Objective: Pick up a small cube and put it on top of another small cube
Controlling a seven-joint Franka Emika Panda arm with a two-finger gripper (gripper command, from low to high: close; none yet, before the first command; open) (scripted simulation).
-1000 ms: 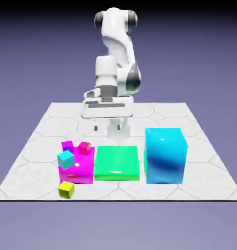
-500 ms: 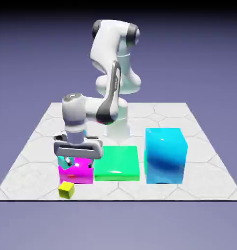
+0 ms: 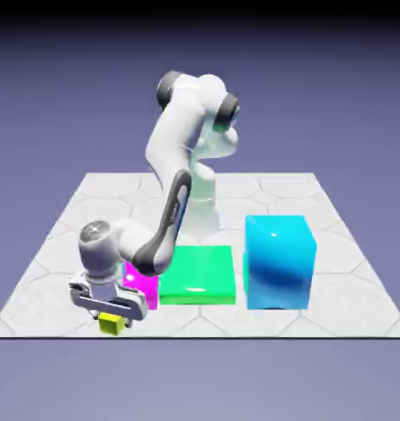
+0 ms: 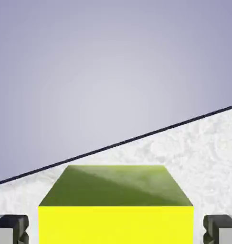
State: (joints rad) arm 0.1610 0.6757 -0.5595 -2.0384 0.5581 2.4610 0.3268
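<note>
The claw [image 3: 110, 311] is sitting low at the desk's [image 3: 318, 214] near edge, on the exterior view's left, straddling the yellow cube [image 3: 113, 324]. The cube is lying directly below and between the fingers, so the coming move looks like a squeeze and then a straight lift, no sideways shift needed.

In the hand view the yellow cube [image 4: 116, 209] is filling the space between the two grey fingertips [image 4: 10, 228], flat face square to them, but a thin gap is showing on each side. So the claw is partly open, bracketing the cube, apparently not gripping it yet.

The exterior view is adding what the hand view lacks: the magenta block [image 3: 141, 284] just behind the claw, then the green block [image 3: 199, 274] and the tall cyan block [image 3: 277, 261]. The other small cubes are hiding behind the arm; cannot tell where.
</note>
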